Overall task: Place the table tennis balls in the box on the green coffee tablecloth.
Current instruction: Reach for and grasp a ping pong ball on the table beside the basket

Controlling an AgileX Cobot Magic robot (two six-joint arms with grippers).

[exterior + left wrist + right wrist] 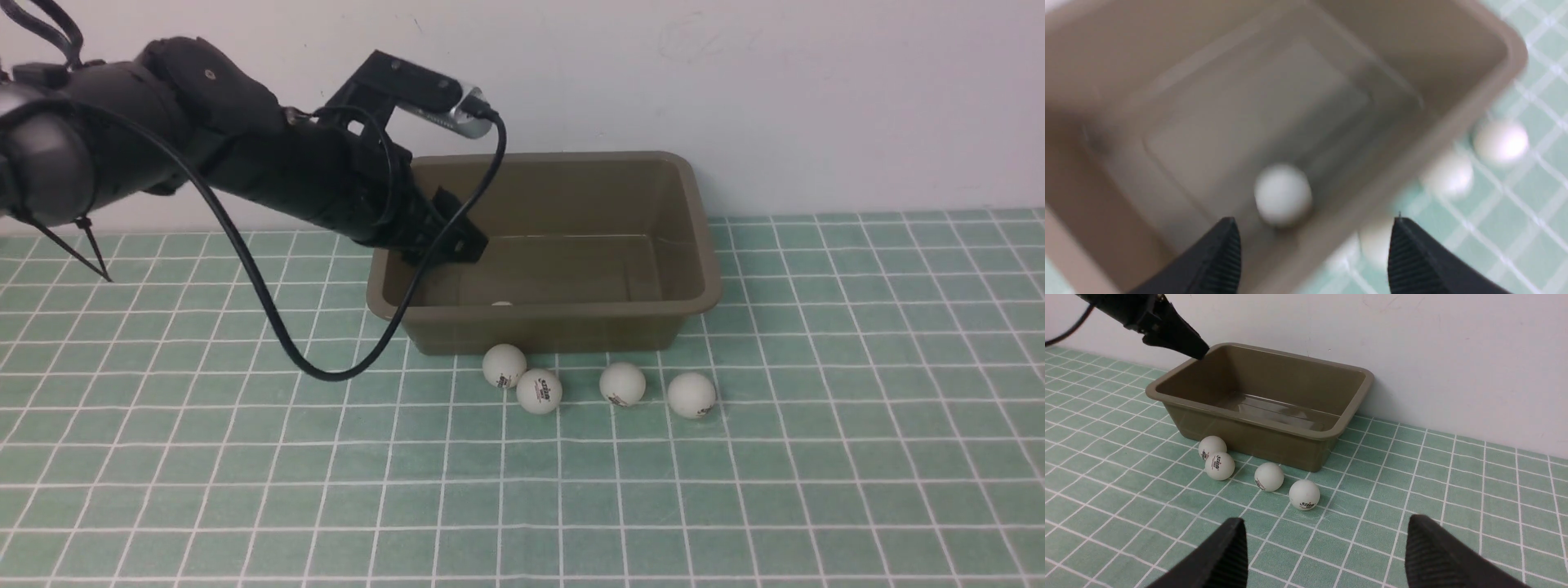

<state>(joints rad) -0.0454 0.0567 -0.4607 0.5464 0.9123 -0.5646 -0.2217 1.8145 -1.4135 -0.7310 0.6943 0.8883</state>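
Inside the box, one ball shows only its top.

The blurred picture looks down into the brown box, where 1 white ball lies on the floor close to a long wall. The left gripper hangs above it, jaws apart and empty. Beyond that wall, at least 3 more balls rest on the green checked cloth.
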